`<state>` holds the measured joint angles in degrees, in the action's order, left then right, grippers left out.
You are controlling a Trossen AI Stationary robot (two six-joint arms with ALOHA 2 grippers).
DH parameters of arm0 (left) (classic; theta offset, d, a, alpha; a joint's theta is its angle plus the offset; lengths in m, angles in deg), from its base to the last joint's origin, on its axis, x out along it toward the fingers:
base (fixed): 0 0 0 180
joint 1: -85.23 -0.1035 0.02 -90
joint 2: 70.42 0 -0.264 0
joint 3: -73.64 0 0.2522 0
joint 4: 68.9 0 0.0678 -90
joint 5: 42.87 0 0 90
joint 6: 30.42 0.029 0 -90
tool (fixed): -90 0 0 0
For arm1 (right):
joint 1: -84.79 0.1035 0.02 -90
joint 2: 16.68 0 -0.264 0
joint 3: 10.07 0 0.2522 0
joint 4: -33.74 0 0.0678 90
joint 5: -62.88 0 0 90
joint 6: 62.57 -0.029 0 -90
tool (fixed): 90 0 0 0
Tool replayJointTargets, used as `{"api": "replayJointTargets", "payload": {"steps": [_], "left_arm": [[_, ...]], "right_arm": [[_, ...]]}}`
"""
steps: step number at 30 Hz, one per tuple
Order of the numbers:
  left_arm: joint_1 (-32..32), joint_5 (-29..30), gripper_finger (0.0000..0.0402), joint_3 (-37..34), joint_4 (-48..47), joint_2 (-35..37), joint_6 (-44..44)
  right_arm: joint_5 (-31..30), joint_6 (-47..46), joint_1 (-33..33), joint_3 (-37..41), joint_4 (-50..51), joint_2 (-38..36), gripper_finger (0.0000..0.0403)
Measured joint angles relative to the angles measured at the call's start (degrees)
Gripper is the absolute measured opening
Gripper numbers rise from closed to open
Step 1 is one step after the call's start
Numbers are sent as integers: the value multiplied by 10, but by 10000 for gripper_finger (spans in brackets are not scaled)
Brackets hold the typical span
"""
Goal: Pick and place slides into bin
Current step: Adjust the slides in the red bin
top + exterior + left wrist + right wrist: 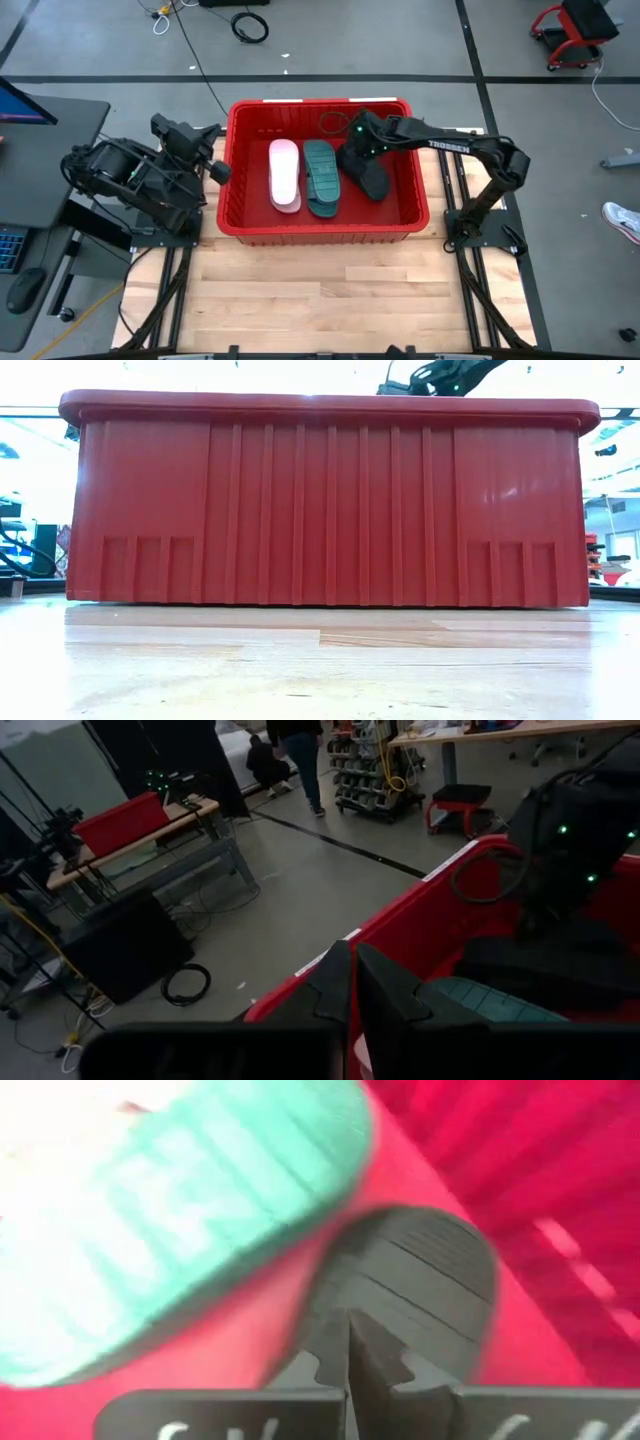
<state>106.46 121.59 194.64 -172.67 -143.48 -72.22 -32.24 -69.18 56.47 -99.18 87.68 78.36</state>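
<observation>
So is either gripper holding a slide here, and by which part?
The right one holds the black slide; the left holds nothing. The right gripper is shut inside the bin, gripping the black slide. The left gripper is shut outside it.

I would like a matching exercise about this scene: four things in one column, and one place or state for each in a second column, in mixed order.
Things:
1. pink slide
2. teal slide
3. black slide
4. left gripper

Places or states:
A. held by the right gripper, in the bin
B. middle of the three slides
C. shut, outside the bin's wall
D. nearest the left arm, inside the bin

Pairs: 1-D, 2-B, 3-A, 4-C
</observation>
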Motion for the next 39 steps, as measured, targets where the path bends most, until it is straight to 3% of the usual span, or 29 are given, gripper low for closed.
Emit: {"api": "replayJointTargets", "payload": {"steps": [3, 6, 15, 22, 29, 34, 39], "left_arm": [[0, 5, 19, 0, 2, -1, 0], [-1, 19, 15, 0, 9, -1, -1], [-1, 21, 26, 0, 21, -1, -8], [0, -2, 31, 0, 21, -4, -16], [0, -8, 19, 0, 20, -5, -27], [0, -8, 17, 0, 17, -5, -26], [-2, -8, 26, 0, 15, -5, -25]], "right_arm": [[52, 35, 0, 0, -29, 3, 3], [66, 67, 7, 0, -48, 26, 3], [-73, 222, 81, -15, -47, 113, 2], [-117, 256, 59, -29, -57, 152, 3], [-102, 202, 27, -30, -45, 164, 3], [-148, 142, 12, -28, -30, 149, 3], [-142, 97, 0, -28, -29, 128, 4]]}}
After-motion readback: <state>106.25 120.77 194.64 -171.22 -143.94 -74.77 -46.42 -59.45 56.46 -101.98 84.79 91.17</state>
